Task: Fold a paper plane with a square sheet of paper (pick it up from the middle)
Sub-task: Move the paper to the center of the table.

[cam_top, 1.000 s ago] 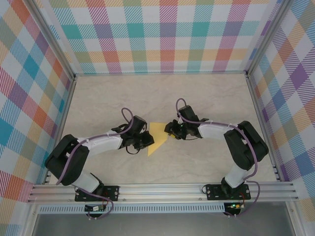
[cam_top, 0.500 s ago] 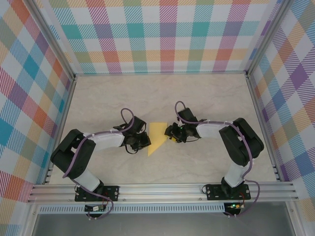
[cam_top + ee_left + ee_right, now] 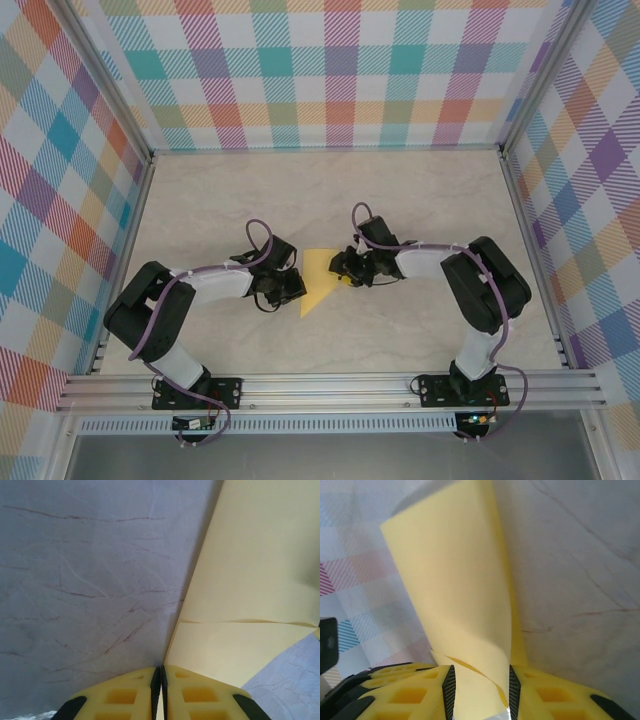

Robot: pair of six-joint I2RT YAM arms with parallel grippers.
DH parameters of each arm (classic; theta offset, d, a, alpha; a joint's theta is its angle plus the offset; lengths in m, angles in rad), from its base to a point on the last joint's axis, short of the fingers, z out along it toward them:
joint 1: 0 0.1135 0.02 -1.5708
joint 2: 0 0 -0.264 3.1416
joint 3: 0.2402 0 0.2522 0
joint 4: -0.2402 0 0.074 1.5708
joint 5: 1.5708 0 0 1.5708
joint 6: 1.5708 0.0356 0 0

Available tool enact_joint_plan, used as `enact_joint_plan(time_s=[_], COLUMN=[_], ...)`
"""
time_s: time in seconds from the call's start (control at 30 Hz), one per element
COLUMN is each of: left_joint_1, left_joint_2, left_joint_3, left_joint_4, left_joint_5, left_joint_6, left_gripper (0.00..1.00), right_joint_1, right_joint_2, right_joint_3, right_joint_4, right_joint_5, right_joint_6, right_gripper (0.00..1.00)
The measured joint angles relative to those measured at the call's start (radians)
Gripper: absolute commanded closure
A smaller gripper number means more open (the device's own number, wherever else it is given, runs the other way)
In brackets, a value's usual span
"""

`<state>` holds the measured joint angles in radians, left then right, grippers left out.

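From above, the square sheet of paper [image 3: 318, 282] lies in the middle of the table [image 3: 420, 200]. It is now a yellow wedge with its point facing the near edge. The left gripper [image 3: 293, 288] is at its left edge and the right gripper [image 3: 343, 270] is at its right corner. A second ago both arms were bent out wider. Since then their elbows have pulled in and the right gripper has slid a tiny bit toward the paper. The paper itself has hardly moved.

From the left wrist, the left gripper [image 3: 161, 674] is pinched almost fully closed, with the thin edge of the paper [image 3: 250, 570] caught between its fingers. Most of the paper lies flat on the table to the right. A crease line runs across it.

From the right wrist, the right gripper [image 3: 480, 675] is only partly closed. A curl of the paper [image 3: 455, 580] sits in the gap and touches both fingers. I think it is holding that curl loosely. The yellow flap stretches away from the fingers, low along the table.

To me, the left side is pinning the sheet down while the right side lifts a flap to fold it over. The plane is not nearly done yet. It still has no long pointed shape.
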<state>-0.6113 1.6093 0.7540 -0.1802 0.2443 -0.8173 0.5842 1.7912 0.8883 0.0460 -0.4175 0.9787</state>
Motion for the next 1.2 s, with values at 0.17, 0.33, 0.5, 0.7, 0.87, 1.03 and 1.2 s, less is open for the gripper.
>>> enact_joint_plan(time_s=[0.17,0.33,0.5,0.7,0.87,1.03,1.2], left_joint_1=[0.0,0.0,0.0,0.0,-0.029,-0.14,-0.23], left_joint_2=[-0.001,-0.018,-0.072,-0.209,-0.306,-0.322,-0.301], left_joint_3=[-0.001,-0.012,-0.026,-0.052,-0.063,-0.051,-0.026], left_joint_4=[0.001,0.01,-0.014,-0.031,-0.047,-0.114,-0.14], left_joint_5=[0.0,0.0,-0.022,-0.03,-0.06,-0.145,-0.216], left_joint_6=[0.0,0.008,0.031,0.059,0.099,0.146,0.174], left_gripper=[0.86,0.85,0.82,0.68,0.58,0.51,0.46], right_joint_1=[0.0,0.0,-0.006,-0.024,-0.03,-0.031,-0.03], right_joint_2=[0.03,0.097,0.155,0.17,0.146,0.081,-0.002], right_joint_3=[0.054,0.138,0.219,0.236,0.151,0.042,-0.011], right_joint_4=[0.004,-0.023,-0.074,-0.09,-0.015,0.04,0.053], right_joint_5=[-0.015,-0.028,-0.053,-0.078,-0.089,-0.066,-0.033], right_joint_6=[-0.021,-0.074,-0.15,-0.183,-0.126,-0.043,0.006], right_gripper=[0.66,0.67,0.79,0.91,0.94,0.94,0.93])
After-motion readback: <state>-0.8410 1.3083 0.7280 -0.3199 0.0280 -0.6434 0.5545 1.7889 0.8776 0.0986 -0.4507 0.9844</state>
